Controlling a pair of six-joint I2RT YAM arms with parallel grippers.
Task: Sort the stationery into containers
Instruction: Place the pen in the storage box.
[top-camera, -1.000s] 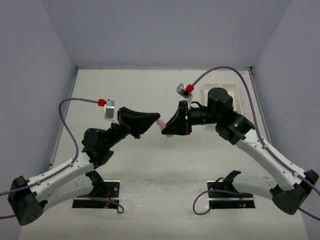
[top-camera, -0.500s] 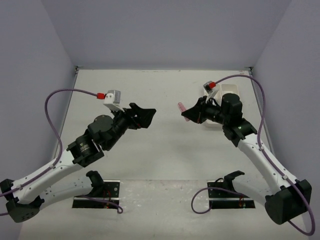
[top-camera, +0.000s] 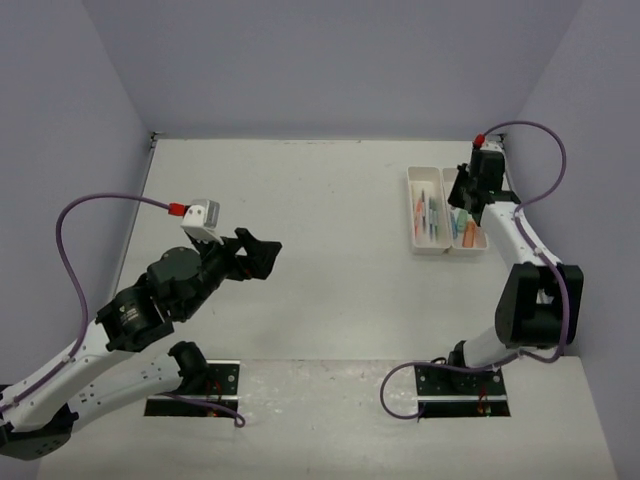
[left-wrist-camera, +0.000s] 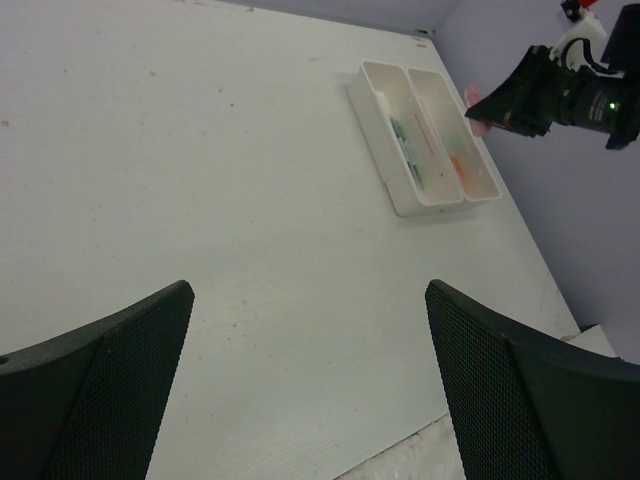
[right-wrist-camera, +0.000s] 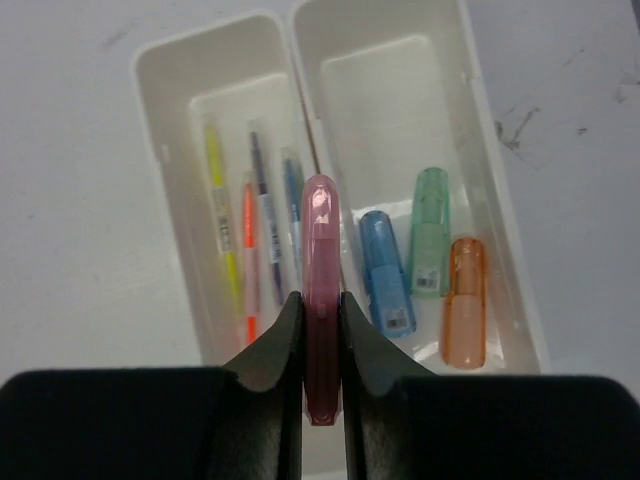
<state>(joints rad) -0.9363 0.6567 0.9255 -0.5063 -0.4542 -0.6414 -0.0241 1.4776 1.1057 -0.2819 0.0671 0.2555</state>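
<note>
White table (top-camera: 330, 220), left gripper (top-camera: 265, 256) hovering over bare surface with jaws spread wide and nothing in them, far right two trays touching side by side: left tray (right-wrist-camera: 230, 100) has thin pens (right-wrist-camera: 250, 230), right tray (right-wrist-camera: 390, 90) has blue, green, orange stubby markers (right-wrist-camera: 430, 230), right gripper (right-wrist-camera: 320, 305) above both, clamped on pink marker (right-wrist-camera: 321, 250)

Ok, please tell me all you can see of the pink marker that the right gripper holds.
The pink marker is stubby, of translucent plastic, with a rounded far end. The right gripper is shut on its lower part, one black finger on each side. In the right wrist view it points up the picture, crosswise to the fingers, and lies over the adjoining walls of the two white trays. Only the fingers seem to touch it.
</note>
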